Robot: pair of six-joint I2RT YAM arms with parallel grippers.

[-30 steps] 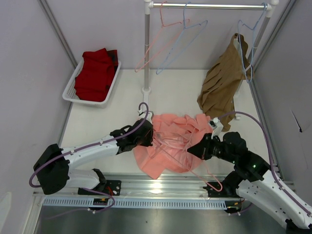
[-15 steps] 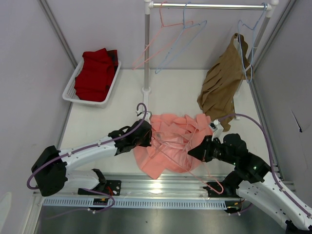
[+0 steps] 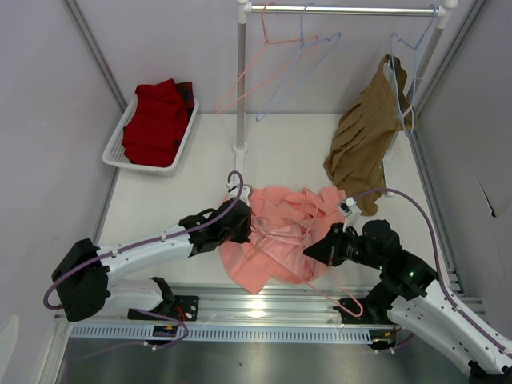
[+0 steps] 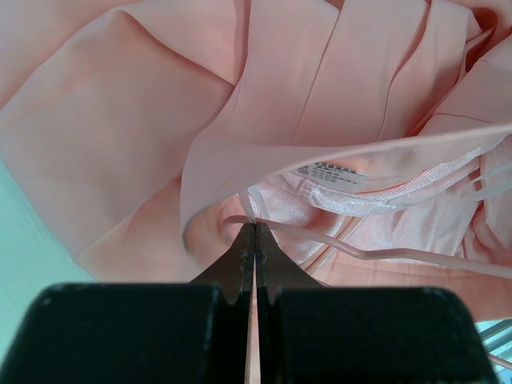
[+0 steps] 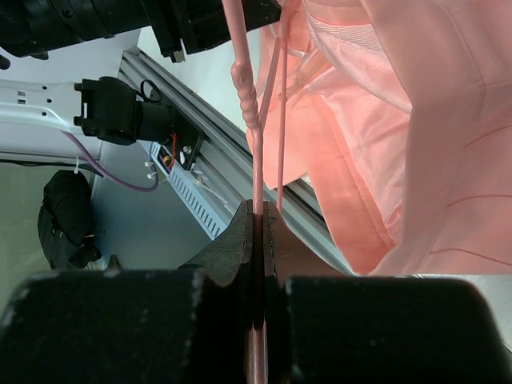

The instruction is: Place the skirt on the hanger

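The salmon-pink pleated skirt (image 3: 276, 240) lies bunched on the table between the two arms. My left gripper (image 3: 244, 228) is at its left edge. In the left wrist view this gripper (image 4: 254, 226) is shut on a thin white ribbon loop inside the skirt's (image 4: 120, 120) waistband. The pink wire hanger (image 4: 400, 257) crosses just beyond its tips. One corner of the hanger hangs over the front rail, and its wires run up into the cloth. My right gripper (image 3: 314, 250) is shut on the hanger wire (image 5: 256, 160), which is pinched between its jaws (image 5: 260, 206).
A white basket (image 3: 114, 144) with dark red cloth (image 3: 156, 120) sits at the back left. A rack pole (image 3: 240, 80) and top rail (image 3: 344, 10) carry a pink hanger (image 3: 268, 68), light-blue hangers (image 3: 304, 64) and a brown garment (image 3: 364, 136). A metal rail (image 3: 264, 304) lines the near edge.
My right gripper has shifted slightly left and toward the near edge with the hanger. The left gripper has barely moved. The hangers on the rack swing a little.
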